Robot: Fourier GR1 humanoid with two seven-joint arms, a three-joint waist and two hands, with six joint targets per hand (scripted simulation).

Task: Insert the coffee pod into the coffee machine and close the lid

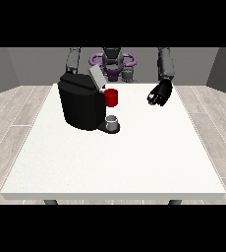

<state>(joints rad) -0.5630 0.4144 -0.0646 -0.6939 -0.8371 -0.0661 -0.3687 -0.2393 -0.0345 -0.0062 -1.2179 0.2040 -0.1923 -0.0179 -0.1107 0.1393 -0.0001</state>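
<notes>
Your hand at the view's left is hidden behind the coffee machine (80,106), so you cannot tell its state. The black machine stands near the table's (134,162) far left corner, grey lid (96,77) tilted up. A small pale object shows in the hand at the view's right (160,93), near the far right corner; whether it is the pod is unclear. A red cup (112,97) sits beside the machine.

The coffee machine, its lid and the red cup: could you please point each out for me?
coffee machine (79,106), front view, on its black body.
lid (97,77), front view, on the raised grey flap.
red cup (112,98), front view, on its side wall.
</notes>
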